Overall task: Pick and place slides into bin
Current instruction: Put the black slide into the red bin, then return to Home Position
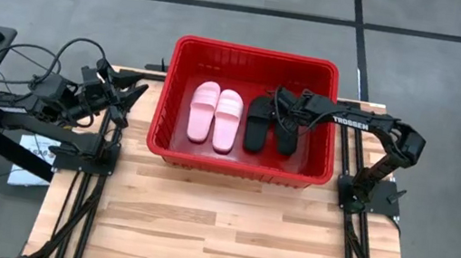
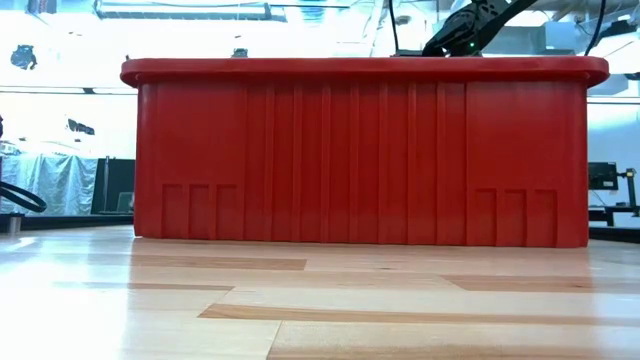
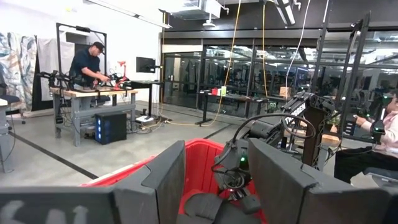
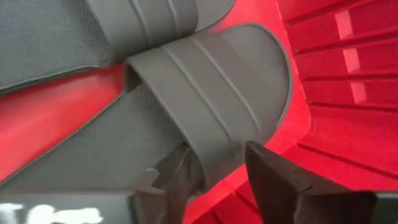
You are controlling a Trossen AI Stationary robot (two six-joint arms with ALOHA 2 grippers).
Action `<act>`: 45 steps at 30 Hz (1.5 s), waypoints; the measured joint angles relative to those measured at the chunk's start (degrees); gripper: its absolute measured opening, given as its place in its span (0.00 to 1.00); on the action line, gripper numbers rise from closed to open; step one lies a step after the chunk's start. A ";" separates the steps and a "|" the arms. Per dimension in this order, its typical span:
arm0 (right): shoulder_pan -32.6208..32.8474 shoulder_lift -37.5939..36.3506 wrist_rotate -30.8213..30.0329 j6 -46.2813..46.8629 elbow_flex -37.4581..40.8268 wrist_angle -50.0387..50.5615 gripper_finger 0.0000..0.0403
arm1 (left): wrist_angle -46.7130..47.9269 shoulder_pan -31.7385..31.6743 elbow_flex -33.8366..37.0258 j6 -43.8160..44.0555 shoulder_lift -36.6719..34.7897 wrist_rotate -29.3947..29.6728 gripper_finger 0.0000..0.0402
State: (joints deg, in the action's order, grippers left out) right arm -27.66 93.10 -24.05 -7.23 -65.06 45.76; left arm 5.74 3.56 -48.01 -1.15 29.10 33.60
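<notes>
Right gripper (image 4: pixel 214 171): low in the right wrist frame, inside the bin, fingers parted on either side of the strap edge of a black slide (image 4: pixel 205 106); one finger seems tucked under the strap, the other outside it. Not clenched; whether it is letting go or about to grip, cannot tell.
Right gripper, high view (image 1: pixel 282 100): right of centre, over the black pair.
Black slides (image 1: pixel 270 124): both lying side by side in the bin's right half.
Pink slides (image 1: pixel 216 116): both side by side in the bin's left half.
Bin (image 1: pixel 256 52): upper centre of the high frame, on the wooden table (image 1: pixel 216 227).
Left gripper (image 1: pixel 125 100): left of the bin, outside it, fingers spread, holding nothing.
Progress: all four slides in the bin; judged essentially done, only right arm withdrawal left.
</notes>
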 joint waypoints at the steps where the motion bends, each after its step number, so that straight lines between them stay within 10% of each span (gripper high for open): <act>1: 0.00 0.00 0.00 0.09 0.00 0.00 0.36 | 0.00 -0.01 0.00 0.00 0.00 -0.01 0.41; 12: 0.32 0.00 -0.40 -0.19 -0.77 2.56 0.52 | 0.00 -0.01 0.00 -0.04 0.00 0.00 0.41; 30: 3.06 -0.95 -0.05 -1.37 -15.72 12.43 0.50 | -0.91 -0.01 0.00 -0.40 -0.02 0.14 0.41; 45: 8.23 -26.50 10.53 8.44 -27.50 -6.14 0.49 | 7.20 0.01 -13.99 -5.34 -0.02 7.47 0.41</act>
State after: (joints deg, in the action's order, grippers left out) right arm -19.43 66.60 -13.53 1.21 -92.55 39.62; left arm 12.93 3.57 -62.00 -6.48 29.08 41.08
